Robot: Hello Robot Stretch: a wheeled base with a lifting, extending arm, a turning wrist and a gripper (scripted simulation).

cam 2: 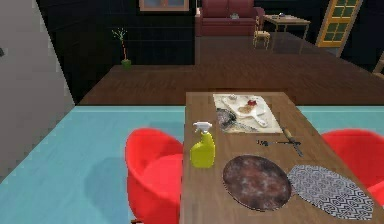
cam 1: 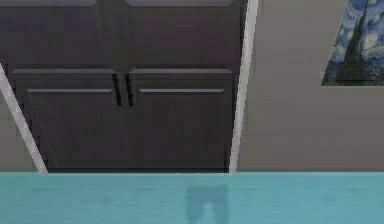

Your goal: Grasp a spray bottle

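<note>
Yellow spray bottle (cam 2: 203, 150) stands upright at the wooden table's (cam 2: 240, 128) left edge, lower middle of the arm side view, next to a red chair (cam 2: 155, 172). Gripper's jaws: honestly can't tell.

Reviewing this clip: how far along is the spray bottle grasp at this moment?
Done: the robot looks drawn up beside the wooden table, with the yellow spray bottle on its arm side. In hand: probably lining up for the reach; the bottle stands upright on the tabletop near the red chair, so it is not yet grasped. Left: the reach, the grasp and the lift.
</note>
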